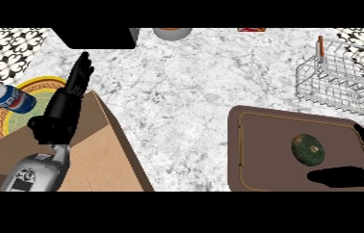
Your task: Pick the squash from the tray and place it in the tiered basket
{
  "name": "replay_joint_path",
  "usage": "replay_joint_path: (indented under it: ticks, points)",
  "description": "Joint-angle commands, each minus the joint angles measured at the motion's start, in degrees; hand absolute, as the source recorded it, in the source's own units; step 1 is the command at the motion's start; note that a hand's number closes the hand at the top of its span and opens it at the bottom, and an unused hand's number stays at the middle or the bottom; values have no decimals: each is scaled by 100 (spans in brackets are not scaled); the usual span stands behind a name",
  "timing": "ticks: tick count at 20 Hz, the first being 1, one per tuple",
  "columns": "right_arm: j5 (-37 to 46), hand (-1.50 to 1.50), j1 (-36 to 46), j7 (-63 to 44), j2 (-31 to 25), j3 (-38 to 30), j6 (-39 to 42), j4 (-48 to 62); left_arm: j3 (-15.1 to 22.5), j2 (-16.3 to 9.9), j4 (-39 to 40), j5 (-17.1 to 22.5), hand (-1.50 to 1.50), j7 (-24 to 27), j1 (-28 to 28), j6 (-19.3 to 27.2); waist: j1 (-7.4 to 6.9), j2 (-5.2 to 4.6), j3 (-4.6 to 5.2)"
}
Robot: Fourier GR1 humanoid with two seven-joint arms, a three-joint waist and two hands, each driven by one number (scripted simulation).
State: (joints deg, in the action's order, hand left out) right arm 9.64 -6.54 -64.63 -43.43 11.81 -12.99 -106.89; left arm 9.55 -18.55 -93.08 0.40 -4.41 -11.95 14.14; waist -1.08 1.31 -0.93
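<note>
At the far left of a speckled marble counter (pixel 192 97), a blue soda can (pixel 14 98) is lying on its side across a yellow-rimmed plate (pixel 39 85), just beside the robot's left hand (pixel 71 97), which is resting open with its fingers straight and pointing up the view, holding nothing. The hand and its grey forearm (pixel 35 172) are showing over an open tan cardboard box at the lower left edge. Along the top edge, a black block (pixel 99 37) is sitting beside a grey round vessel (pixel 172 33), with a small red item (pixel 252 29) partly cut off farther right. A white wire tiered basket (pixel 331 75) is standing at the upper right, an orange-handled item (pixel 320 46) propped at its rim. Below it, the dark green squash (pixel 308 149) is lying on the brown tray (pixel 270 145), well apart from the left hand across bare counter. A black shape, apparently the right hand (pixel 338 176), is coming in from the right edge just below the squash, not touching it; how far its fingers are open cannot be told.
</note>
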Motion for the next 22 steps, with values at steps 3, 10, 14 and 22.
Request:
replay_joint_path:
  ticks: [3,10,14,22]
  points:
    - [78,-150,202,-857,286,85,-45,146,-224,-461,521,-147,0,169,810,-194,-54,-158,109]
    - [269,-150,368,-758,528,172,63,477,-222,-286,691,-345,0,-262,288,36,69,-165,102]
    - [325,-150,279,-342,804,248,-61,844,-425,-398,735,-135,0,-136,305,-76,85,-169,98]
    - [182,-150,674,103,1155,179,46,1706,-280,-389,535,-215,0,-164,461,-69,2,-169,90]
